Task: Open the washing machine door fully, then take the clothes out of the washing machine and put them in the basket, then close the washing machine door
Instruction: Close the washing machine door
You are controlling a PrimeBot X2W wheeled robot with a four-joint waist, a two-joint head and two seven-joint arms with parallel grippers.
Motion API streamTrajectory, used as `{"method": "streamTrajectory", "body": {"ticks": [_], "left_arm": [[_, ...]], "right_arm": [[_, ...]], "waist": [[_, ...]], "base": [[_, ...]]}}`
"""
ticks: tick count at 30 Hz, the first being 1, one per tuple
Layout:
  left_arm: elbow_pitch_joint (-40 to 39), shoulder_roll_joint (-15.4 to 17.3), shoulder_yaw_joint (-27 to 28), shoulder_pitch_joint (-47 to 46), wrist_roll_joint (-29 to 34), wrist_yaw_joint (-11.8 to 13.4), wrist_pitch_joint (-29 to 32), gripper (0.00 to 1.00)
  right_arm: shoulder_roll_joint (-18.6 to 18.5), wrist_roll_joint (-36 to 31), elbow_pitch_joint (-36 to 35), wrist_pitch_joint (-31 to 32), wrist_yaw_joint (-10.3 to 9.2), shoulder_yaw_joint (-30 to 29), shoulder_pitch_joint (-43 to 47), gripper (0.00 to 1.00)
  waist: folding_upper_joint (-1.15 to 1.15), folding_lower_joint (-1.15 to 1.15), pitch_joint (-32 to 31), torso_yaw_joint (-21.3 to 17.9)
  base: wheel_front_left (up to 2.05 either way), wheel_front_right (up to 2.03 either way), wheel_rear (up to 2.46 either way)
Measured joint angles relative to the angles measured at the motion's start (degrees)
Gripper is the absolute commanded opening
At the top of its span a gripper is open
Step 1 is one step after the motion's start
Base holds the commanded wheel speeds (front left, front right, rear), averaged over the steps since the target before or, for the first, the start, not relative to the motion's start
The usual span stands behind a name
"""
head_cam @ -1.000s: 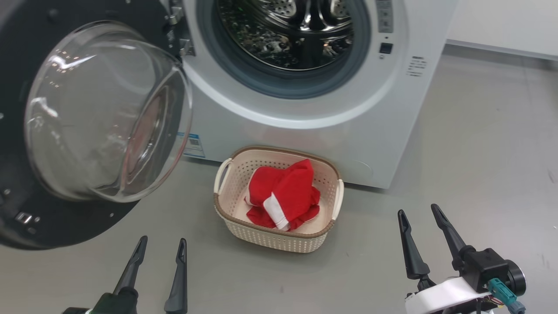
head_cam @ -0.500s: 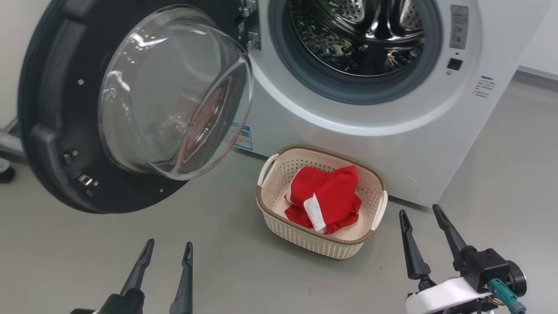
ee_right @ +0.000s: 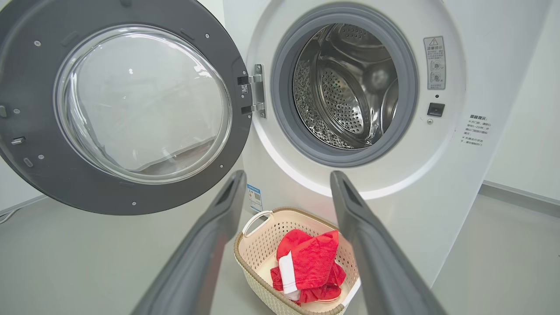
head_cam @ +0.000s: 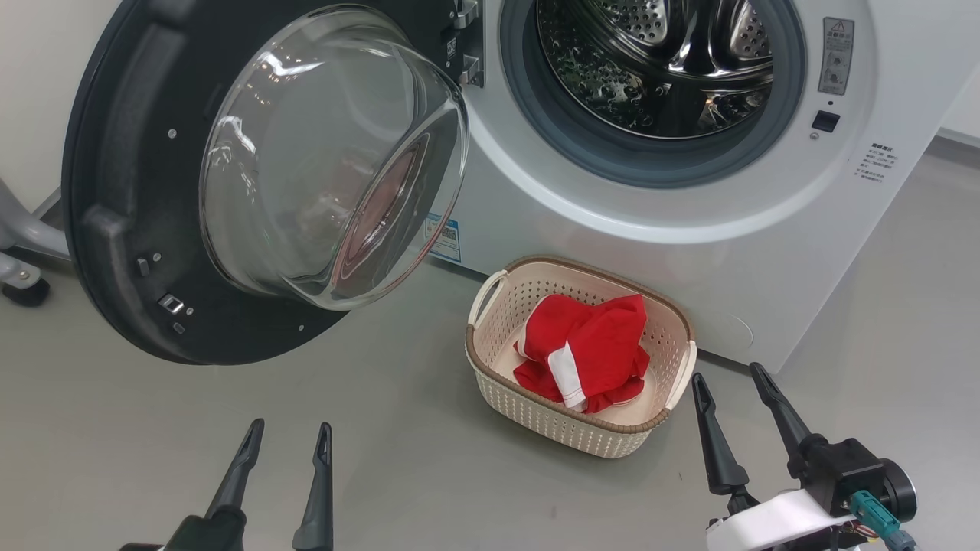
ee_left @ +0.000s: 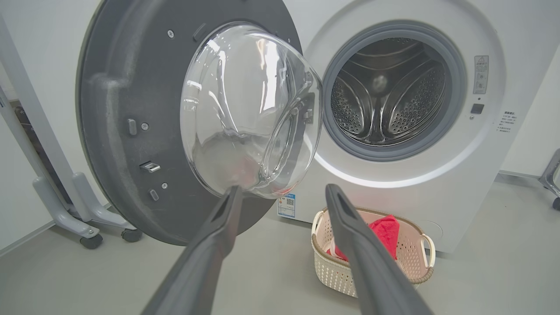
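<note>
- Leftward the head camera has swung since a second ago, so the whole scene now sits further right in its picture. The things themselves lie as they did, and both grippers keep their places at the bottom edge.
- The washing machine door (head_cam: 115, 191) stands swung wide on its hinge at the left of the washing machine (head_cam: 612, 252), with its dark inner face and bulging glass bowl (head_cam: 329, 153) turned toward the robot.
- A faint reddish tint shows in the glass. It may be a reflection of the clothes, but the view is too weak to be sure.
- Through the grey-ringed port the perforated steel drum (head_cam: 658, 69) shows.
- The basket (head_cam: 566, 428) stands on the grey floor (head_cam: 383, 474), close against the foot of the machine, below the port and to the right of the open door.
- The clothes (head_cam: 589, 348) lie bunched inside the basket, red with a white band uppermost.
- The left gripper (head_cam: 291, 423) hangs over bare floor below the door, its jaws spread apart and gripping nothing.
- The right gripper (head_cam: 726, 372) hovers just beside the basket's right end, apart from it. Its jaws are likewise released and carry nothing.
- A small blue sticker (head_cam: 444, 237) sits low on the machine's front, behind the glass bowl's edge.
</note>
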Motion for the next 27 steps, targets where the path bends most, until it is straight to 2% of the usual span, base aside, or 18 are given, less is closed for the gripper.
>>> {"method": "streamTrajectory", "body": {"ticks": [2,4,5,6,8,14,18,23,24,27], "left_arm": [[0.00,-0.01,-0.02,0.00,0.00,0.00,0.00,1.00],[0.05,-0.02,-0.02,0.00,-0.10,0.00,-0.30,0.79],[0.08,-0.03,-0.02,0.00,-0.52,0.00,-0.31,0.37],[0.15,-0.03,-0.02,0.00,-0.70,0.00,-0.32,0.21],[0.26,-0.04,-0.02,-0.01,-0.76,0.00,-0.32,0.00],[0.16,-0.18,0.22,-0.01,-2.58,-0.01,-0.57,0.00],[-0.63,-0.56,0.96,-0.01,-9.03,-0.26,-1.33,0.00],[-2.85,-0.88,2.78,-0.01,-21.53,-1.57,-2.34,0.00],[-4.13,-0.87,3.27,-0.01,-28.91,-1.64,-3.36,0.00],[-6.47,-0.85,3.65,0.00,-39.12,-1.87,-4.43,0.00]], "right_arm": [[0.00,0.00,0.04,0.00,0.00,0.00,0.00,1.00],[0.00,0.00,0.10,0.00,0.00,0.00,0.00,1.00],[0.00,0.00,0.13,0.00,0.00,0.00,0.00,1.00],[0.00,0.00,0.15,0.00,0.00,0.00,0.00,1.00],[0.00,0.00,0.21,0.00,0.00,0.00,0.00,1.00],[0.00,-0.03,0.23,0.00,0.00,0.31,-0.03,1.00],[0.07,-0.32,0.21,0.00,0.00,0.35,-0.04,1.00],[0.04,-0.43,0.37,0.00,0.01,0.30,-0.05,1.00],[0.03,-0.44,0.38,0.00,0.01,0.29,-0.05,1.00],[-0.01,-0.52,0.36,0.00,0.01,0.35,-0.05,1.00]], "waist": [[0.00,0.00,0.02,0.06],[0.00,0.00,0.06,0.12],[0.00,0.00,0.07,0.15],[0.00,0.00,0.09,0.17],[0.00,0.00,0.10,0.22],[0.00,0.00,0.28,0.28],[0.00,0.00,0.55,0.24],[0.00,0.00,0.73,0.25],[0.00,0.00,0.80,0.24],[0.00,0.00,1.07,0.20]], "base": [[0.00,0.00,0.00],[0.00,0.00,0.00],[0.00,0.00,0.00],[0.00,0.00,0.00],[0.00,0.00,0.00],[0.00,0.00,0.00],[0.00,0.00,0.00],[0.00,0.00,0.00],[0.00,0.00,0.00],[0.00,0.00,0.00]]}}
